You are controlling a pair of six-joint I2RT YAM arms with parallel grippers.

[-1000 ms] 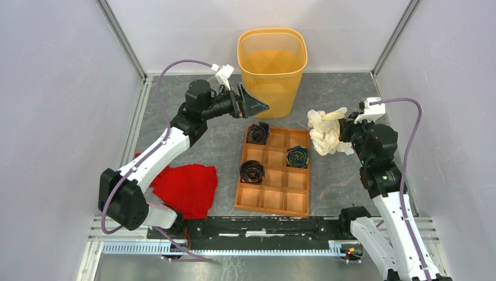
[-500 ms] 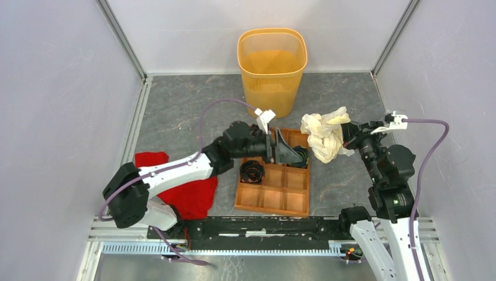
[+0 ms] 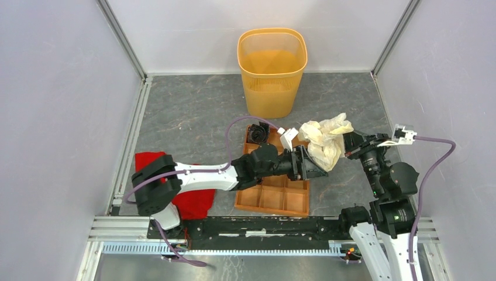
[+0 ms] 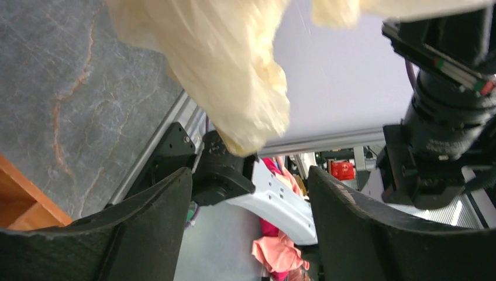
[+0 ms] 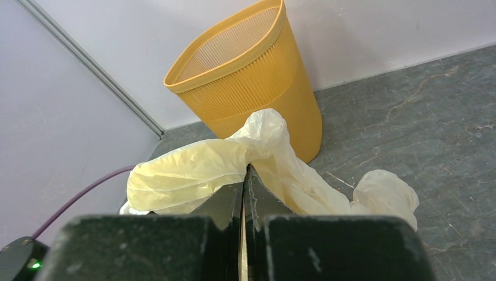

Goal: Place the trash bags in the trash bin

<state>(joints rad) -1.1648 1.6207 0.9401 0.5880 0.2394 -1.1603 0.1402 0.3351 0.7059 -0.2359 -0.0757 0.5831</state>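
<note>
Handover, or a two-armed spreading of the bag, is looking like the step in hand. The right pincer [image 5: 244,182] is pinching the cream-white trash bag [image 3: 324,137] between tightly closed tips and holding it up, bunched and dangling, over the far right corner of the compartment tray [image 3: 285,200], well short of the trash bin [image 3: 272,93]. The left pincer [image 3: 311,166] is hovering at the tray's right side with its jaws standing wide. The bag's lowest fold is hanging just above the gap between them, touching neither finger as far as the wrist view is showing.

Next, I am guessing, the left pincer is going to need a small rise and a close on that hanging fold, so the two arms can pull the film open. Then the bag is needing to travel far and a little left to the bin, which is standing upright by the far wall. Thin film is prone to slipping, so a bite near the mouth would be serving better than a grab at the whole bunch.

I am counting one bag, one bin, one tray, and one red cloth [image 3: 196,196] lying on the grey surface [image 3: 193,117] at the near left. One dark coiled roll [image 3: 257,133] is showing in the tray's far left compartment. The left arm is covering other compartments, so I cannot tell whether more are lying there.
</note>
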